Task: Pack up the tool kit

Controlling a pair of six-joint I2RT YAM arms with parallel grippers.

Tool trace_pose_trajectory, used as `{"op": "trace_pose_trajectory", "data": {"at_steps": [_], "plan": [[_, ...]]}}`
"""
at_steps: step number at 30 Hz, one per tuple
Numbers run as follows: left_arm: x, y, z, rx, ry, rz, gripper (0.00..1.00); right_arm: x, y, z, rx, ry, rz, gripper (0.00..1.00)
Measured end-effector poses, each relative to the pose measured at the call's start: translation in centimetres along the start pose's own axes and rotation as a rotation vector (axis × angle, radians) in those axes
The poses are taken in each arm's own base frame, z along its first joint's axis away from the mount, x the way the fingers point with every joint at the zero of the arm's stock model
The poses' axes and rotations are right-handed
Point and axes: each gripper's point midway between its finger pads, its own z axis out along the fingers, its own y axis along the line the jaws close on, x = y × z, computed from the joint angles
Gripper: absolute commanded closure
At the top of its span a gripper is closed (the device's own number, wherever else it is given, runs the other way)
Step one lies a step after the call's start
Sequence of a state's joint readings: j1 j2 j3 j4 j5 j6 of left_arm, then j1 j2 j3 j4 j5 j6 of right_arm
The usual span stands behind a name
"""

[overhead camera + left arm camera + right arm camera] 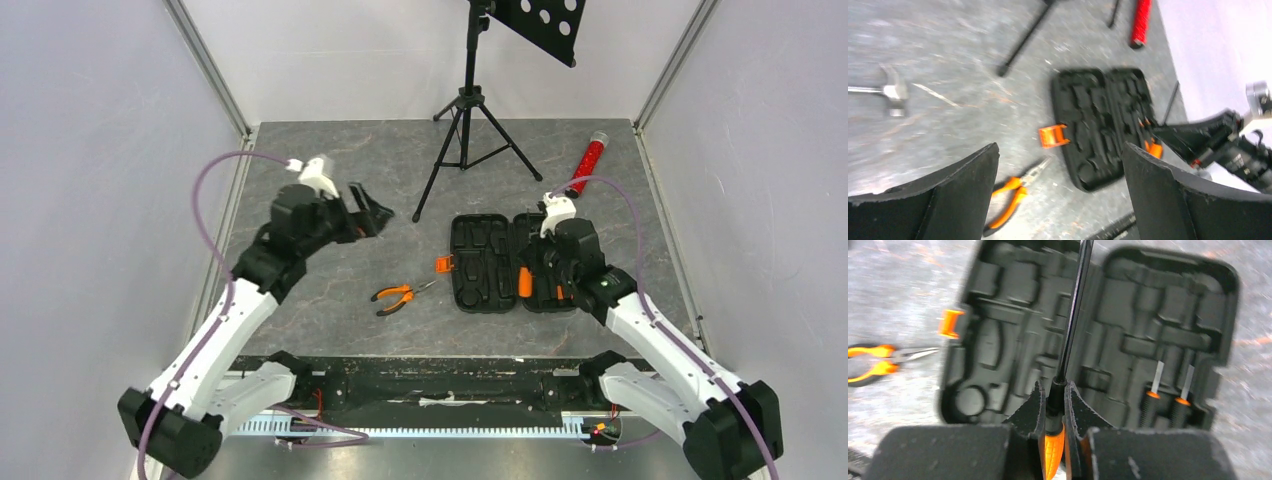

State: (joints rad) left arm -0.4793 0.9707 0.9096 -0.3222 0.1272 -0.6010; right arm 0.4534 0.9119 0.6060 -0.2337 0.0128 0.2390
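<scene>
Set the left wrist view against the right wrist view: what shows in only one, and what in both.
Left wrist only: the hammer, the red tube, a tripod leg. Right wrist only: two small screwdrivers seated in the case. Both: the open case, its orange latch, the pliers, the right gripper clamped on a long screwdriver.

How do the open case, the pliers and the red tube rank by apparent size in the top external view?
1. open case
2. red tube and pliers: about alike in length, tube lies farther back, so unranked.
</scene>
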Motion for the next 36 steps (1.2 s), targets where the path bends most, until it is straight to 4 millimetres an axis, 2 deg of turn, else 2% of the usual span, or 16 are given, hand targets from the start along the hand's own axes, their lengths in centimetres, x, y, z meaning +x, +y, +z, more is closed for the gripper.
{"op": "trace_pose_trajectory", "data": {"at_steps": [2,4,7,9,13,16,23,25,26,31,36], "plan": [[-2.3,2.3,-1.4,-0.082,-0.058,0.011,0.01,1.2,-2.4,0.1,0.08,0.055,-0.009,1.0],[-4.1,3.7,-3.1,-0.149,-0.118,0.046,0.01,2.2,-4.1,0.2,0.133,0.099,-0.009,1.0],[-5.4,5.2,-5.4,-0.236,-0.213,0.103,0.01,3.3,-5.8,0.5,0.182,0.15,-0.011,1.0],[-5.1,6.7,-6.3,-0.295,-0.254,0.12,0.02,3.7,-6.1,0.8,0.188,0.172,-0.018,1.0],[-3.2,10.4,-7.4,-0.437,-0.247,0.143,0.02,4.7,-6.2,1.7,0.182,0.211,-0.021,1.0],[-2.9,11.3,-7.6,-0.475,-0.243,0.157,0.03,5.4,-6.3,2.5,0.176,0.232,-0.017,1.0],[-3.3,11.5,-8.2,-0.496,-0.267,0.173,0.03,7.0,-6.4,3.6,0.171,0.285,0.0,0.89],[-3.4,11.5,-8.3,-0.496,-0.269,0.174,0.04,7.0,-6.2,3.7,0.16,0.284,0.009,0.77],[-3.4,11.5,-8.3,-0.496,-0.269,0.174,0.04,6.9,-6.0,3.8,0.153,0.282,0.013,0.75],[-3.4,11.5,-8.3,-0.495,-0.269,0.174,0.04,6.7,-5.8,3.8,0.145,0.273,0.019,0.7],[-3.4,11.5,-8.2,-0.496,-0.268,0.174,0.04,6.1,-5.7,3.6,0.142,0.251,0.017,0.69]]}}
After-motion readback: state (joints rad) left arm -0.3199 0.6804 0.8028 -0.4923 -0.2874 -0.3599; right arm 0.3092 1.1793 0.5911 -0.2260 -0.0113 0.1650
